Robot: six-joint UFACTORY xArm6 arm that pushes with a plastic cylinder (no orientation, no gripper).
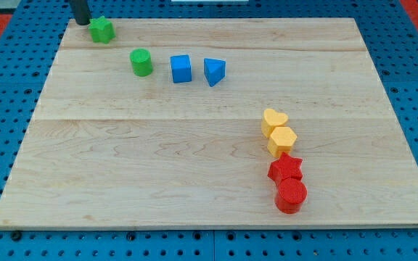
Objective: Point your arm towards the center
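Camera view. Item: my tip (82, 22), a plain dark rod end with no jaws, holding nothing, at the board's (158, 181) top-left corner. Just to its right, nearly touching: green star-like block (101, 30). Further right and lower: green cylinder (141, 62), blue cube (181, 69), blue triangular block (214, 71). Far off toward bottom right, in a touching column: yellow heart (274, 121), yellow hexagonal block (282, 140), red star (286, 169), red cylinder (291, 194). Target: board centre, bare wood, lying diagonally down-right of my tip, past the green-blue row.
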